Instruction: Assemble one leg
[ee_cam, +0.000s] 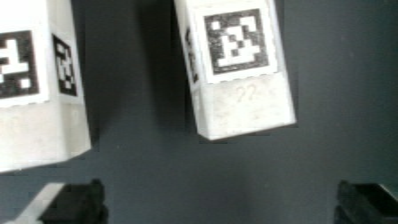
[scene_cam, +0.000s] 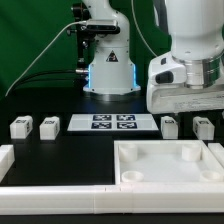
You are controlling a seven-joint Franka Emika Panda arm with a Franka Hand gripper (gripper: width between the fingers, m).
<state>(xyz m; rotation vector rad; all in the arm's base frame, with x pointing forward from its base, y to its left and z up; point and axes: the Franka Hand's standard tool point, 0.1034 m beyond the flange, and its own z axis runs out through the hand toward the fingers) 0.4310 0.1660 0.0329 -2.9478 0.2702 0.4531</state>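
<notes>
The end effector (ee_cam: 222, 205) is hanging wide and empty above the leg (ee_cam: 237, 75), which is lying on the bench (ee_cam: 160, 170) at the exterior view's three o'clock. If descending off-centre, it could be knocking the neighbouring leg (ee_cam: 36, 95)

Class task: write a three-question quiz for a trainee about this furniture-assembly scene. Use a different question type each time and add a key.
1. Count: how many loose legs lie on the table in the exterior view?
2. True or false: the gripper is shut on one of the legs.
3. Choose one: the marker board lies
A) between the two pairs of legs
B) beyond all the legs, at the exterior view's left
C) stacked on top of the legs

Key
1. Four.
2. False: the wrist view shows it open, with nothing between the fingertips.
3. A.
</notes>
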